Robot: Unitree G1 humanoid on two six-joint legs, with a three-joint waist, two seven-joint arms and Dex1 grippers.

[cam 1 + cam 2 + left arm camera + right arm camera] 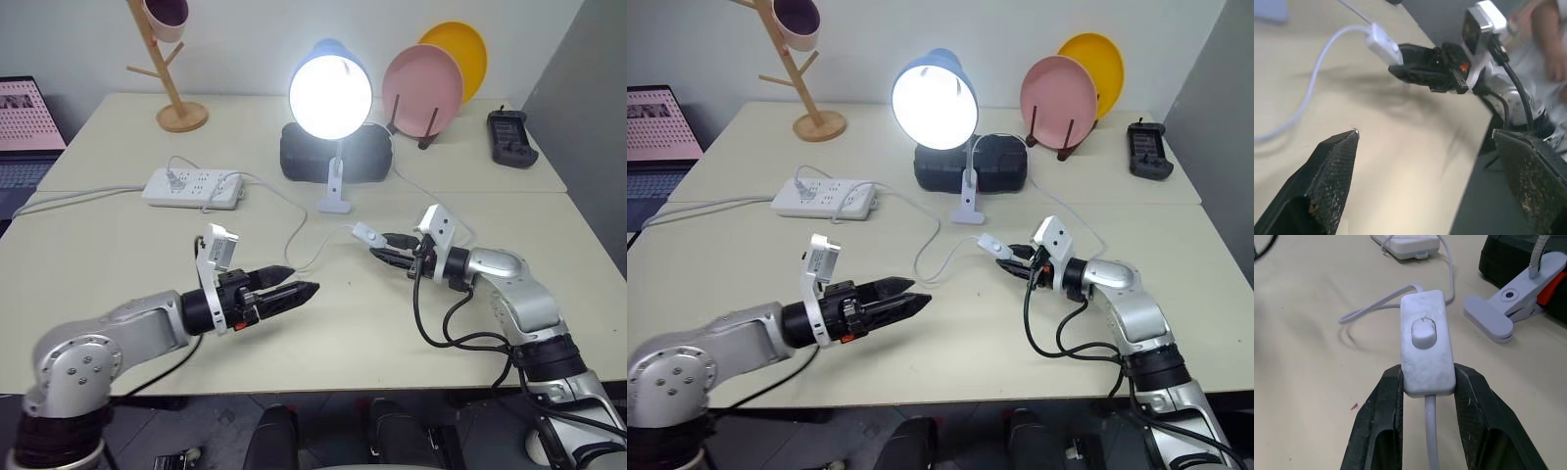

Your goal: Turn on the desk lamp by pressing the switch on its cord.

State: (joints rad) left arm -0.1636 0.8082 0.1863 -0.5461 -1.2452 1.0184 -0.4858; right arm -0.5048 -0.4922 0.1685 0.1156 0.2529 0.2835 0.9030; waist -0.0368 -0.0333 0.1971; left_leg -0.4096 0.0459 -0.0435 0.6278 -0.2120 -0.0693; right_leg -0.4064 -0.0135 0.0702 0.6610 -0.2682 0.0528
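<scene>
Lamp (330, 93) glows at twelve o'clock on the bench (118, 264) in the eye views, left pincer (294, 292) spread empty at seven; in the right wrist view, right pincer (1426, 387) clamps the switch (1426, 345).

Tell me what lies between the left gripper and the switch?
Only bare table and a loop of the cord, seen in the left eye view, between left gripper and switch.
</scene>
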